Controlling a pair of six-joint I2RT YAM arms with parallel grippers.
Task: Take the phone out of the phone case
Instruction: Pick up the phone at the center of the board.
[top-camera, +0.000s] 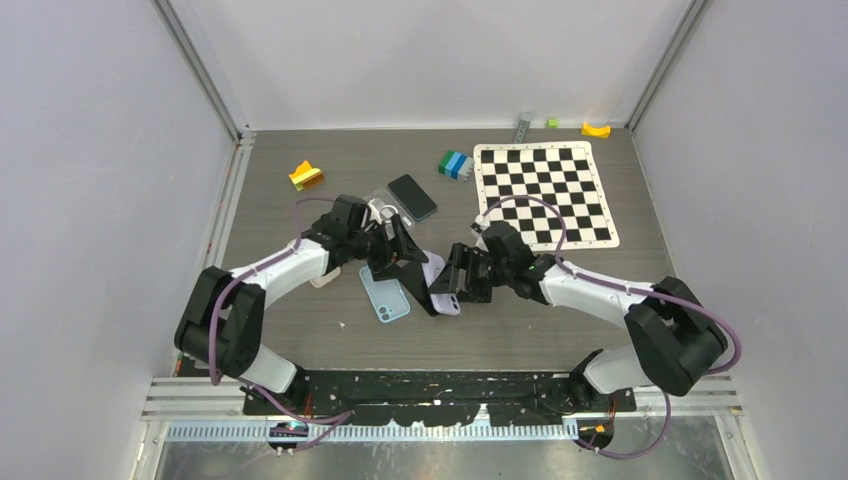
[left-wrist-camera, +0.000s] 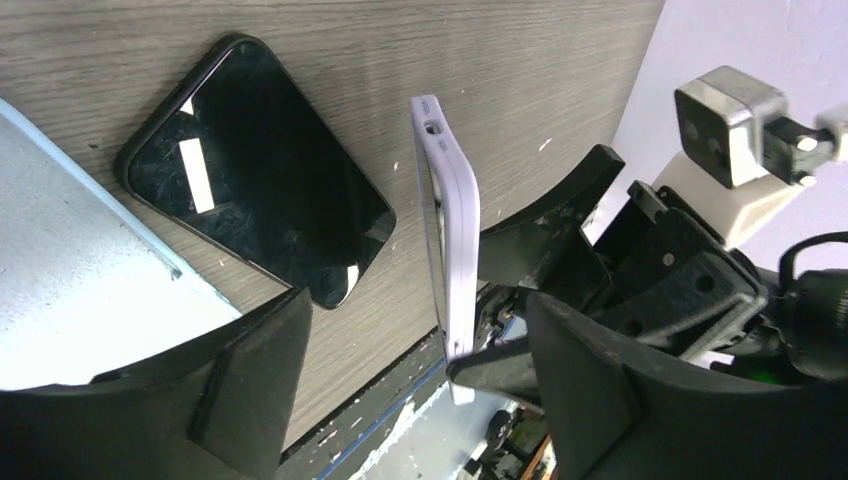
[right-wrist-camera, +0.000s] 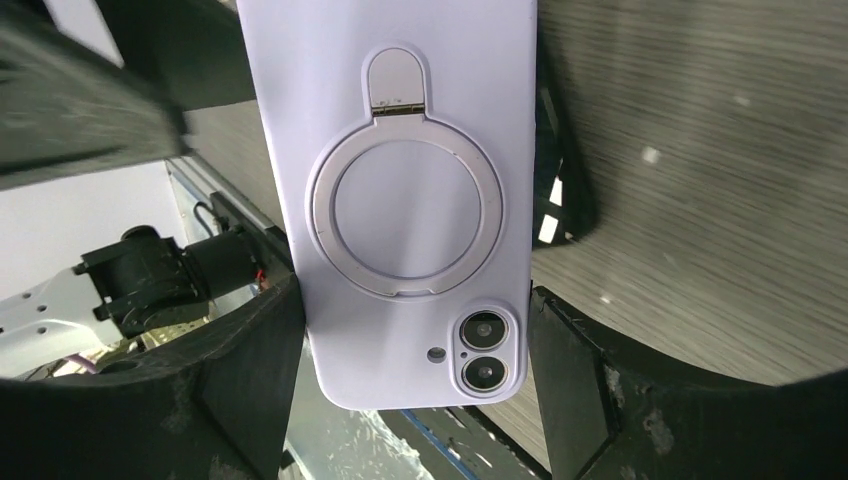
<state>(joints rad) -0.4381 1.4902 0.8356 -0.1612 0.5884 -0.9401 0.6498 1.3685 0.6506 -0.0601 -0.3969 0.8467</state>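
The lavender phone case (right-wrist-camera: 400, 120) with a ring stand stands upright off the table between the two arms (top-camera: 443, 290). The phone's twin camera lenses (right-wrist-camera: 485, 347) show through the case's cutout. My right gripper (right-wrist-camera: 415, 385) is shut on the case, one finger against each long edge near the camera end. From the left wrist the case (left-wrist-camera: 455, 230) shows edge-on. My left gripper (left-wrist-camera: 415, 385) is open around it, with the case close to its right finger (left-wrist-camera: 590, 380) and far from the left one. In the top view the left gripper (top-camera: 415, 270) meets the right gripper (top-camera: 455, 285) at mid-table.
A pale blue phone (top-camera: 385, 297) case lies flat just below my left gripper. A dark phone (left-wrist-camera: 260, 170) lies flat on the wood. Another dark phone (top-camera: 412, 196) rests on a clear bag. A chessboard mat (top-camera: 545, 192) and coloured blocks (top-camera: 455, 164) (top-camera: 306, 175) sit behind.
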